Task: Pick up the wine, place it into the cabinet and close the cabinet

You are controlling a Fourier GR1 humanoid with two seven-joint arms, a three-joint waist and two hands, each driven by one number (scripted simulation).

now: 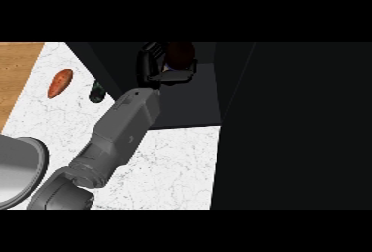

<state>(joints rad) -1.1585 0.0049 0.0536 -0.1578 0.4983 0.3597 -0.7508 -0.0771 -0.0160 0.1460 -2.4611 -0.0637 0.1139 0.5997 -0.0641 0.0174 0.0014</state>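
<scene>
The wine bottle [180,52] shows as a dark reddish-brown shape at the top of the head view, inside the dark open cabinet [190,106]. My left hand [161,63] reaches into the cabinet from the lower left, with its grey forearm lying across the counter. Its fingers and thumb curl round the bottle and hide most of it. I cannot tell whether the bottle rests on the cabinet floor or hangs above it. The right hand shows nowhere.
The broad dark cabinet door [298,123] stands open and fills the right side. On the white marble counter [174,167] lie an orange sweet potato [60,82] and a small dark green item [97,93]. A rounded grey part of my arm shows at the left edge.
</scene>
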